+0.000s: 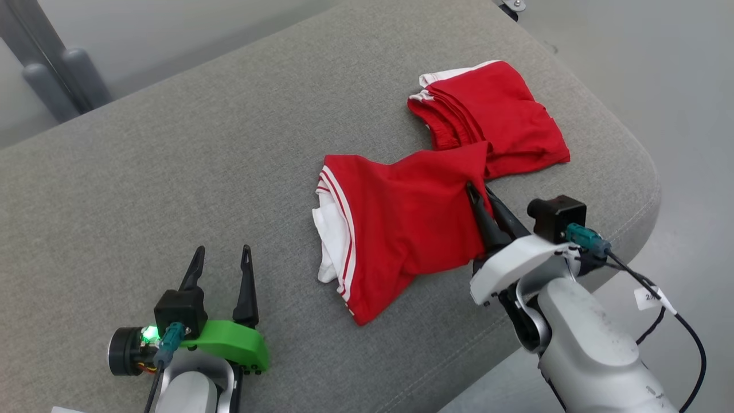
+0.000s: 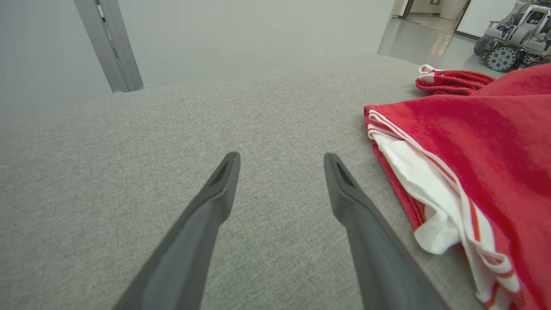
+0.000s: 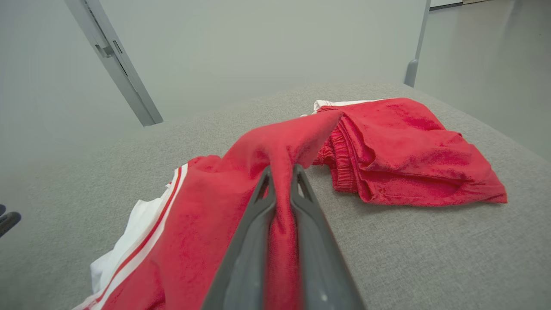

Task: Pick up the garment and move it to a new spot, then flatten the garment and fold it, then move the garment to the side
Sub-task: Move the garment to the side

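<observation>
A red garment (image 1: pixel 413 218) with white stripes and white lining is folded, its right end held up off the grey cushion (image 1: pixel 172 172); a separate folded red garment lies behind it toward the right edge. My right gripper (image 1: pixel 480 194) is shut on a fold of red cloth at the garment's right edge; the right wrist view shows that fold (image 3: pixel 282 206) pinched between the fingers (image 3: pixel 254 224) and lifted. My left gripper (image 1: pixel 222 253) stands open at the lower left, apart from the garment, with bare cushion between its fingers (image 2: pixel 202 219). The garment's striped hem (image 2: pixel 434 193) lies just right of them.
The cushion's rounded right edge (image 1: pixel 636 189) drops to the pale floor close behind my right arm. A grey metal post (image 1: pixel 51 63) stands at the far left. Another wheeled machine (image 2: pixel 514 34) stands far off on the floor. Bare cushion spreads left of the garment.
</observation>
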